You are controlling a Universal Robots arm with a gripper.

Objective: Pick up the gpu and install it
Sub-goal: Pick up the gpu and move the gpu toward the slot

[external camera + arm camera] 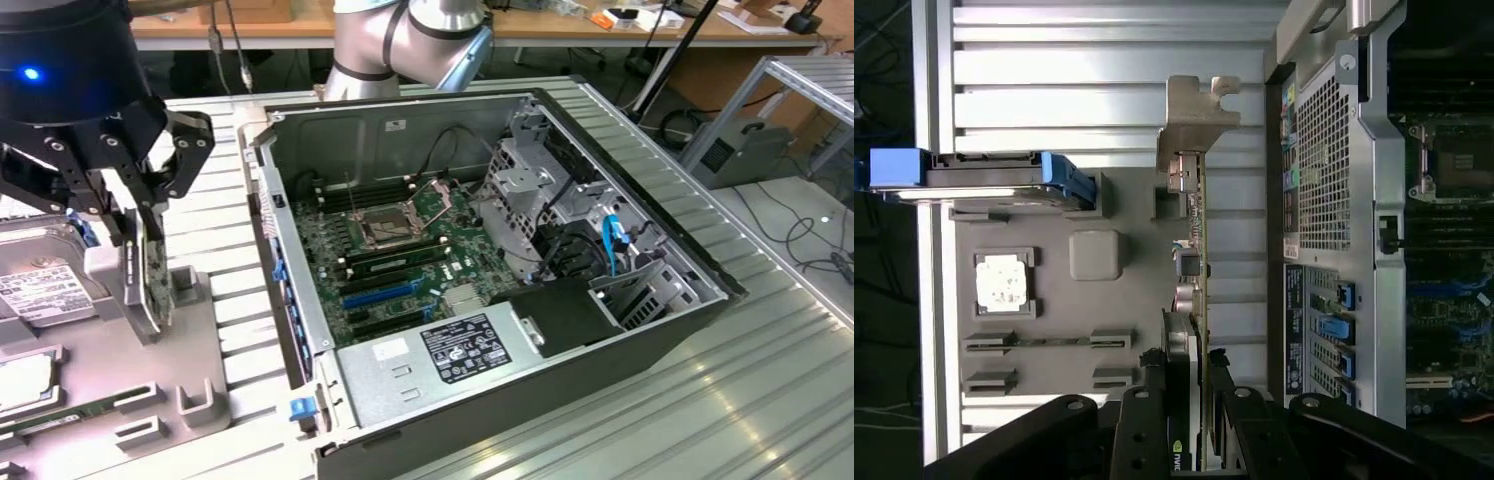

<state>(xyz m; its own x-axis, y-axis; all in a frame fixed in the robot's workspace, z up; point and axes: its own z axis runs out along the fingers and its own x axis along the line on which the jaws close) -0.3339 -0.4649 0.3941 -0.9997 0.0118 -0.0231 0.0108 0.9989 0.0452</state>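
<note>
The gpu (146, 290) is a thin black card standing on edge over the grey parts tray (214, 340), at the exterior view's left. My gripper (138, 222) comes down on it from above, with a finger on each face, shut on the card. In the wrist view the gpu (1192, 300) shows edge-on, running from between my fingers (1156, 400) out to its silver bracket (1196, 115). The open computer case (667, 330) lies beside the tray, with its motherboard (387, 250) and blue expansion slots (380, 295) facing up.
A silver hard drive (40, 290) with a white label lies in the tray beside the card. The wrist view shows a blue-handled drive (984, 175), a processor chip (1004, 280) and a memory stick (1044, 342) in tray pockets. The case's rear panel (1324, 200) is close to the card.
</note>
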